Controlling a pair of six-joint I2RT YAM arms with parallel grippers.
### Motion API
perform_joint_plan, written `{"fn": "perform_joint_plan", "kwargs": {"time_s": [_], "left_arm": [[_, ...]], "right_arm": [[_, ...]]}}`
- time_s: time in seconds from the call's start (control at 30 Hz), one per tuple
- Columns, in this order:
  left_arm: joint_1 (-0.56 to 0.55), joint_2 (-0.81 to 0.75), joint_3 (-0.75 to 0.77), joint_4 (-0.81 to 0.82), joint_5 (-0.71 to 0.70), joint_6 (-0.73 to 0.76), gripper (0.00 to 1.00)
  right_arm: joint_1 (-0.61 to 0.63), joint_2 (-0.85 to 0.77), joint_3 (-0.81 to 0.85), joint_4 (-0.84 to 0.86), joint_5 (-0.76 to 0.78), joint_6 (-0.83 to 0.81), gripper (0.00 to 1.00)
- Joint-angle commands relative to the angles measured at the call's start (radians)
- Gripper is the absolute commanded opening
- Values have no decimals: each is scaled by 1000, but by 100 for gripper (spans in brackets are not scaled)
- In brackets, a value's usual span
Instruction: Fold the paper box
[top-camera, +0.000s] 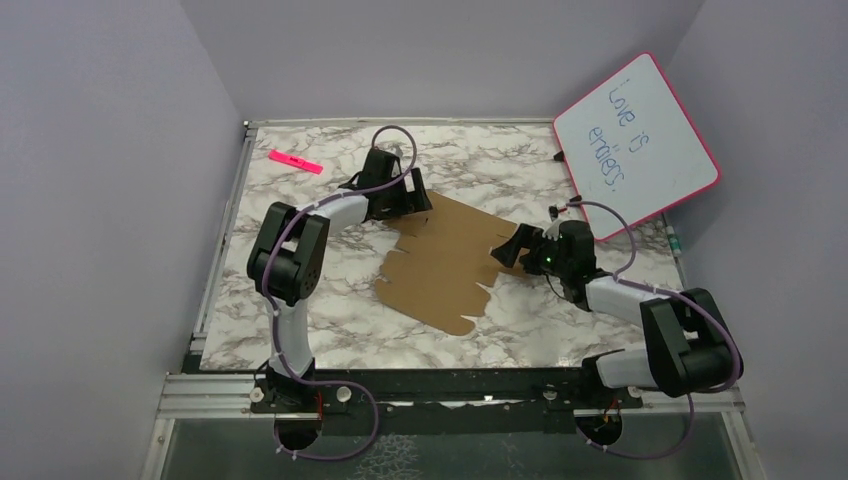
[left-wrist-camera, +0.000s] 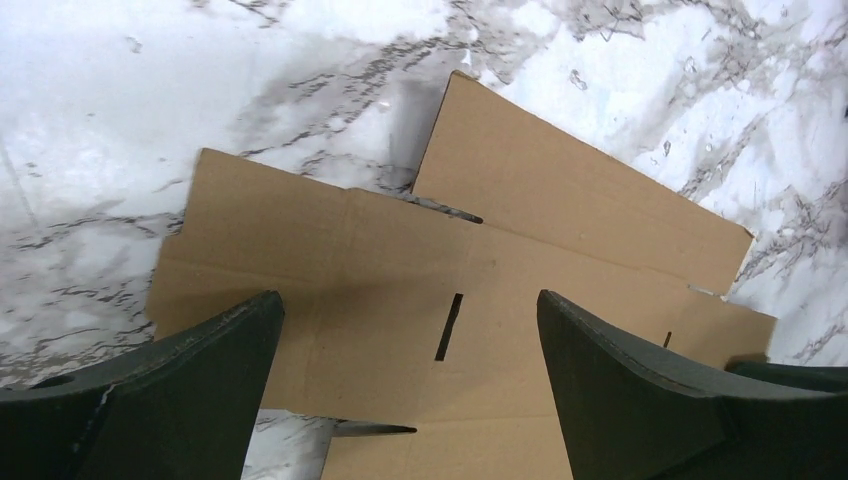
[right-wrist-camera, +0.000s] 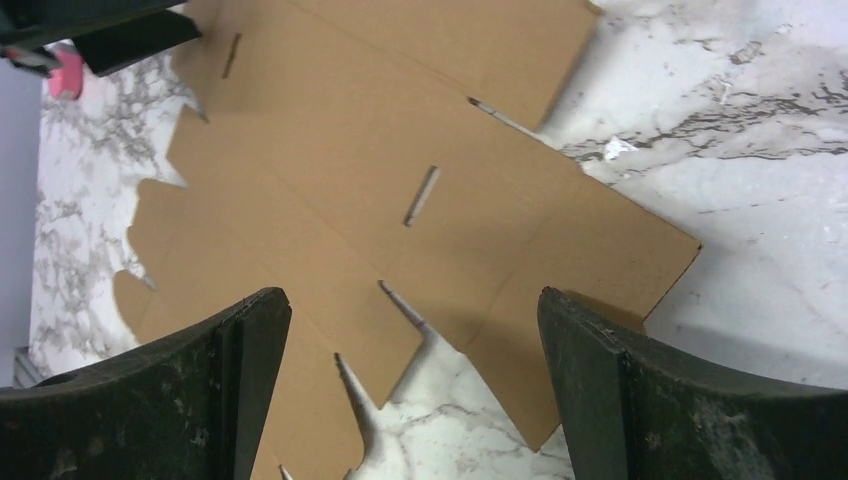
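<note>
The paper box (top-camera: 445, 262) lies as a flat brown die-cut sheet with flaps, slots and tabs in the middle of the marble table (top-camera: 330, 330). My left gripper (top-camera: 415, 200) hovers over the sheet's far left corner, jaws wide open and empty. The left wrist view shows the cardboard (left-wrist-camera: 420, 280) with a slot between its fingers (left-wrist-camera: 200, 380). My right gripper (top-camera: 512, 247) stands open at the sheet's right edge. In the right wrist view the cardboard (right-wrist-camera: 380, 180) spreads beneath open fingers (right-wrist-camera: 620, 390), nothing held.
A pink-framed whiteboard (top-camera: 636, 138) with blue writing leans at the back right corner. A pink marker (top-camera: 296, 161) lies at the back left. Purple walls enclose the table on three sides. The arm bases sit on the rail (top-camera: 450, 395) at the near edge.
</note>
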Motion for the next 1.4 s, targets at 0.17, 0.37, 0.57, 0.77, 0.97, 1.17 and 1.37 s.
{"fn": "perform_joint_plan", "kwargs": {"time_s": [0.17,0.37,0.57,0.77,0.97,1.17,1.37], "left_arm": [[31,-152,-247,35,3,-78,99],[30,-324,-456,71,-16,-150,99],[30,-521,-648,93,-21,-219,99],[37,-681,-667,0,-67,-185,99],[74,-723,-591,-55,-78,-114,99],[128,-666,-556,-2,-35,-127,99],[152,-560,-498,58,-18,-134,97]], "right_arm": [[-17,187,59,125,-15,13,100],[-18,266,156,101,-51,-39,100],[-18,312,264,54,-144,-134,100],[-17,275,320,-11,-231,-178,100],[-17,198,325,-42,-273,-182,100],[1,208,328,46,-354,-104,97],[70,296,364,169,-356,-23,96]]}}
